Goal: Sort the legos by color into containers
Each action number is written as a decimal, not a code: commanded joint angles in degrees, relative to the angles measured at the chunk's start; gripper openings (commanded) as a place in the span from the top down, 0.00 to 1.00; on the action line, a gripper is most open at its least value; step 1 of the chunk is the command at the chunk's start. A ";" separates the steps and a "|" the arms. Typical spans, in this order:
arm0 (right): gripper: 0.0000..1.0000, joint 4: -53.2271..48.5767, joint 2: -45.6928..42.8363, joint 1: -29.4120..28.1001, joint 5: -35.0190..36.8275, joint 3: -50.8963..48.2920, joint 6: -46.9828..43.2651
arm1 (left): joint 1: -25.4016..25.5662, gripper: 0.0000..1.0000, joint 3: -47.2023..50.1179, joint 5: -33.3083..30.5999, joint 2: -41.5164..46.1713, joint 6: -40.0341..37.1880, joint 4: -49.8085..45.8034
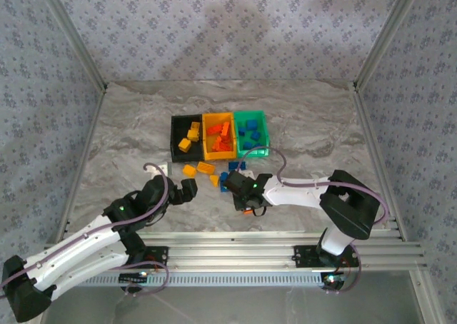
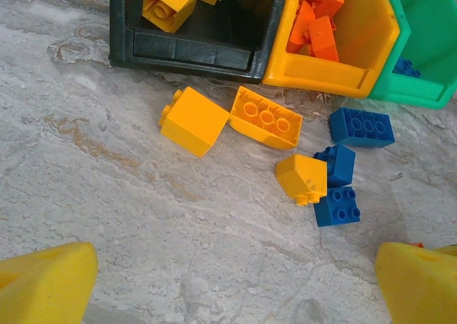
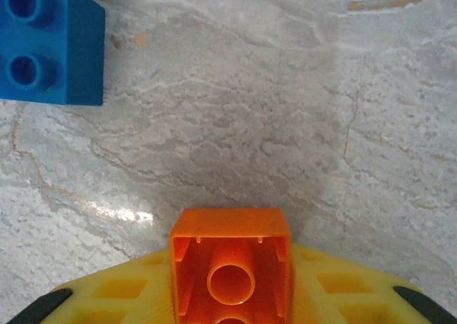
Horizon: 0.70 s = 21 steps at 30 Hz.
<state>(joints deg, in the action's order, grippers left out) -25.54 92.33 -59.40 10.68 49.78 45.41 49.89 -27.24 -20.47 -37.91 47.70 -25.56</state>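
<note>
Clamping an orange brick [image 3: 230, 267] toward the marbled grey worktop's [image 1: 128, 138] near edge: right gripper [image 1: 246, 199]; left gripper [image 1: 187, 190] spread wide, bins [image 1: 218, 157] mid-worktop, loose legos [image 2: 193, 120] just beside them, patterned wallpaper [image 1: 214, 24] all round.

The counter [image 2: 107, 217] looks like smooth marbled stone with a faint sheen. The legos [image 2: 193, 120] and containers [image 2: 193, 53], the orange brick [image 3: 230, 267] included, are smooth glossy plastic.
</note>
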 commanded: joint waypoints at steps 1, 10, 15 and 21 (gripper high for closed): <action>0.63 -1.05 -4.06 -0.01 1.96 0.48 -1.65 | -0.19 0.01 -0.34 -1.58 0.56 0.37 -0.87; 0.63 1.62 -5.84 7.27 2.01 13.63 -11.89 | -0.30 0.01 0.52 -2.29 1.07 1.14 -0.78; 0.63 4.68 4.67 13.41 -0.55 26.40 -14.18 | -0.30 0.01 0.26 -1.75 1.26 1.35 -1.48; 0.62 5.30 19.16 17.51 -3.42 41.99 -15.09 | -0.52 0.01 0.43 -1.59 2.31 2.13 -3.17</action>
<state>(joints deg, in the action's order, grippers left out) -19.79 107.02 -42.68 9.10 86.80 32.05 49.84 -26.76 -21.47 -36.86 48.99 -26.92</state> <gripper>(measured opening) 0.377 0.994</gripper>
